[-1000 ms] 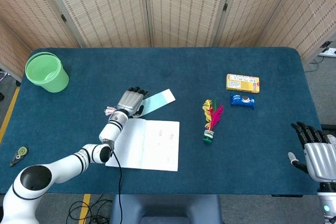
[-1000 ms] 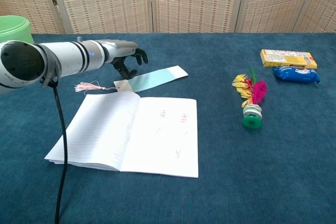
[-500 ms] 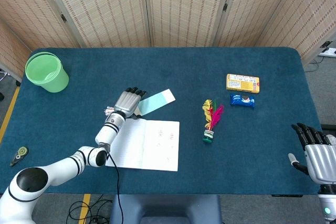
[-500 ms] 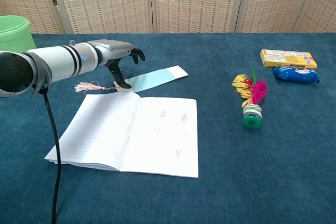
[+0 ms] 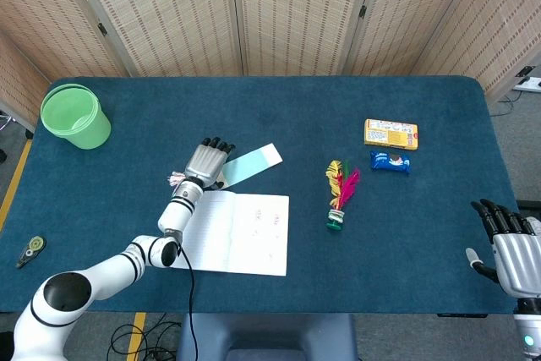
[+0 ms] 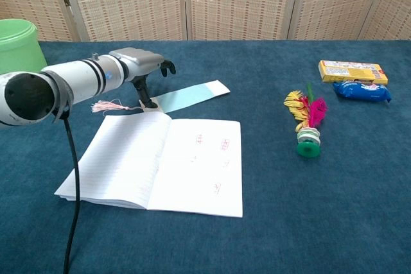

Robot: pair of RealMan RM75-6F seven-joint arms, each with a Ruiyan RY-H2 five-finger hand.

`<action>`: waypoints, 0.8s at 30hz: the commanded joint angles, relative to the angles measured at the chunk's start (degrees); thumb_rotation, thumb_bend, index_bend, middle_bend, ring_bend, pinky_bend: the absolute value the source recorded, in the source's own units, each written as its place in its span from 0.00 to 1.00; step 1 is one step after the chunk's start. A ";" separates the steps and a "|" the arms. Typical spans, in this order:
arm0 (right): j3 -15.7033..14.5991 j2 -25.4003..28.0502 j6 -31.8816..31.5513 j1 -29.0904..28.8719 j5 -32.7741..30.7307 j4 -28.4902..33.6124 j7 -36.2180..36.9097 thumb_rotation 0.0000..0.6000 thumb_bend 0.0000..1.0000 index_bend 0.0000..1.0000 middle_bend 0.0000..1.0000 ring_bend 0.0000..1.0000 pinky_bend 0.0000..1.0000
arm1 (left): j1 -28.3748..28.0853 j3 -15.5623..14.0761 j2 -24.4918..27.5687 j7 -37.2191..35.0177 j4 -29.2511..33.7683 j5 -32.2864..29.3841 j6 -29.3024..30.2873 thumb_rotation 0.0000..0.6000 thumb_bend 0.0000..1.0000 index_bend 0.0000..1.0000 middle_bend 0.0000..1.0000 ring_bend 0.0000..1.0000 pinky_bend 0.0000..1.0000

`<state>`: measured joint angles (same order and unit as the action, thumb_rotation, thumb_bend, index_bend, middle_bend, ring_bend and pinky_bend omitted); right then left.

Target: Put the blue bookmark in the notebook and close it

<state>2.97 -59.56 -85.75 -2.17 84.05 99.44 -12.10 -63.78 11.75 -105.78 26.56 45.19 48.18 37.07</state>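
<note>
Bookmark (image 6: 186,97) just behind open notebook (image 6: 160,162)

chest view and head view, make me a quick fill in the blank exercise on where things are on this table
1. The notebook lies ____ on the table.
2. The left hand reaches down to the tasselled end of the ____ bookmark.
3. The bucket at the table's far left corner is ____ in colour.
4. The blue snack packet lies just in front of the ____ box.

Missing words: open; blue; green; yellow
</note>
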 commanded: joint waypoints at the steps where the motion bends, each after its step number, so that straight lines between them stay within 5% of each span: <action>1: 0.03 -0.03 0.10 -0.06 0.00 -0.10 0.09 1.00 0.22 0.14 0.13 0.17 0.22 | 0.24 -0.57 0.12 0.47 0.23 0.77 -0.38 1.00 0.23 0.15 0.20 0.11 0.17; 15: -0.03 -0.16 -0.11 0.24 0.07 -0.63 0.87 1.00 0.21 0.14 0.13 0.17 0.22 | 1.24 -1.64 3.74 1.56 8.58 2.98 -0.41 1.00 0.23 0.15 0.19 0.10 0.16; 24: -0.05 -0.06 -0.51 0.47 0.38 -0.71 1.11 1.00 0.21 0.14 0.13 0.17 0.22 | 1.85 -2.51 10.24 3.02 20.44 1.63 -0.38 1.00 0.23 0.19 0.19 0.11 0.16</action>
<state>2.92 -59.62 -86.25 -1.70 84.43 98.72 -10.99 -62.19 9.58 -97.77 28.98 62.53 50.74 36.79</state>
